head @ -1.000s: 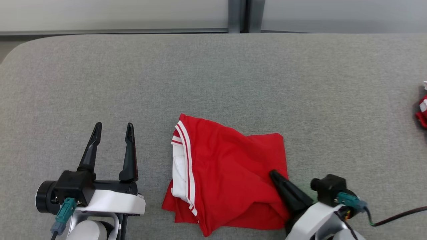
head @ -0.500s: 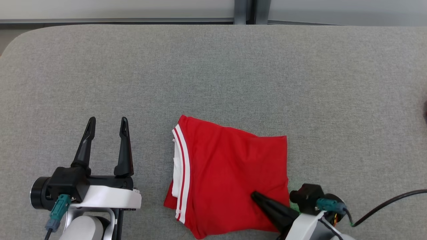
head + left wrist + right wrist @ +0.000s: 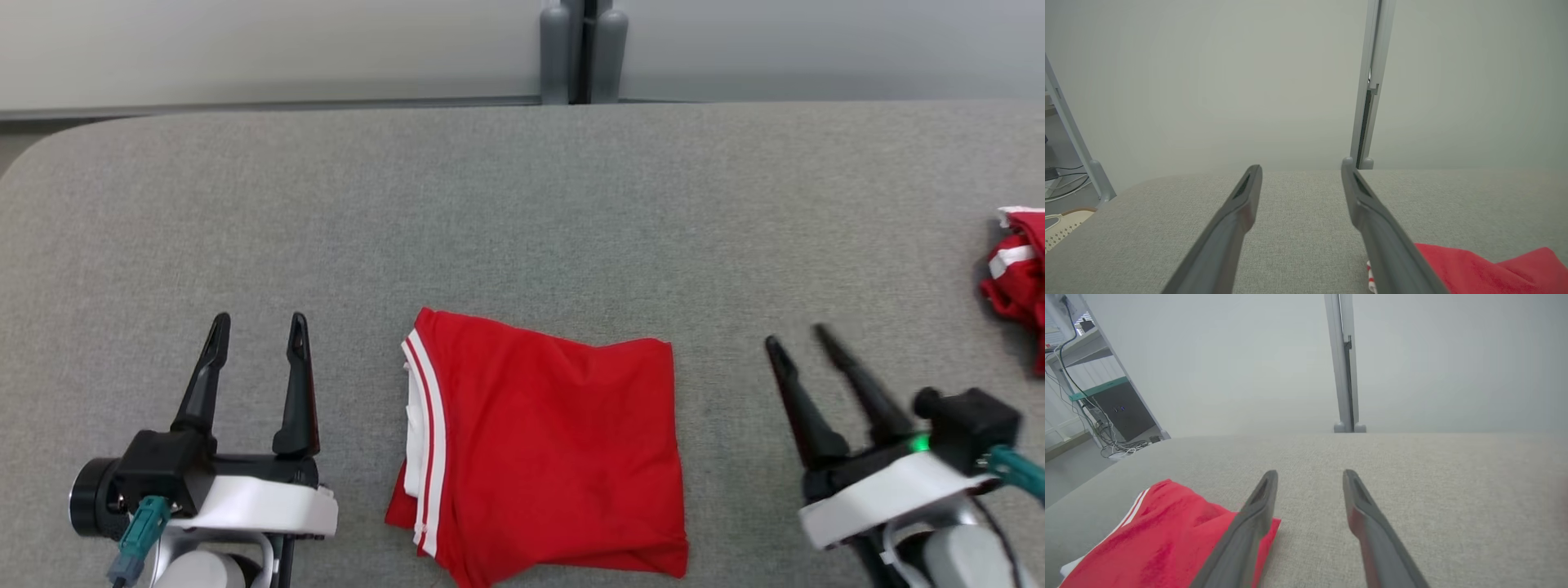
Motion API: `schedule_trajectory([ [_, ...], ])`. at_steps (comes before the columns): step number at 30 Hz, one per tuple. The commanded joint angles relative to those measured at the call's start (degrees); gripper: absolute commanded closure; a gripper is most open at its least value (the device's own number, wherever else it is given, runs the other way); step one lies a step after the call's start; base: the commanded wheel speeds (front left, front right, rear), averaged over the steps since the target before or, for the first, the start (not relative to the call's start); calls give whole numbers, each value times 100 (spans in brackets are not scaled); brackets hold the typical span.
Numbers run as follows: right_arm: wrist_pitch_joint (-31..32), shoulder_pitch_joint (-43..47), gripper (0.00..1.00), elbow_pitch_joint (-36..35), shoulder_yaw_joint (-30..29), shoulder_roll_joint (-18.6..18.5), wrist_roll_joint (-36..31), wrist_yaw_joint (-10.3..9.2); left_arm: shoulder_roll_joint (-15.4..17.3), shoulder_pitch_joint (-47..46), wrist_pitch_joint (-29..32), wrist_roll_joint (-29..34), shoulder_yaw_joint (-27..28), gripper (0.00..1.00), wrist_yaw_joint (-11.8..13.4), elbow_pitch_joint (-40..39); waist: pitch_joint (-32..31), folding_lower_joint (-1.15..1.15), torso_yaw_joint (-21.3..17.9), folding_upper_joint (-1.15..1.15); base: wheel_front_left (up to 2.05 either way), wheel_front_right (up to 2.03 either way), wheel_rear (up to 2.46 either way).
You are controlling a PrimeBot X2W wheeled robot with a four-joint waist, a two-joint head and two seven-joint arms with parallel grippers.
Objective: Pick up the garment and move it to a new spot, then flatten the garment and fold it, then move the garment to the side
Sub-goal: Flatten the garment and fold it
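I see a pale grey wall [image 3: 245, 49] with a grey post [image 3: 582, 49], far ahead of both jaws. Under them spreads the grey fabric table [image 3: 522, 204], rounded at its left corner. The folded red garment [image 3: 547, 449] with white stripes lies flat between the two grippers and touches neither. The left gripper [image 3: 257, 320] stands wide apart and empty. The right gripper [image 3: 796, 335] is parted too and holds nothing. A second red cloth [image 3: 1016, 278] lies well to the right of the right jaws.

grey fabric tabletop [image 3: 522, 204]; pale wall [image 3: 245, 49] behind, grey post [image 3: 581, 49] at centre
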Motion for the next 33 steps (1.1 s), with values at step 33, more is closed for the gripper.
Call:
schedule_trajectory([
  [33, 734, 1900, 0, -1542, -2143, 501, -1006, -1, 441, 1044, 325, -267, -5, 0, 50, -53, -1412, 0, -339, 0, 0, 0, 0],
])
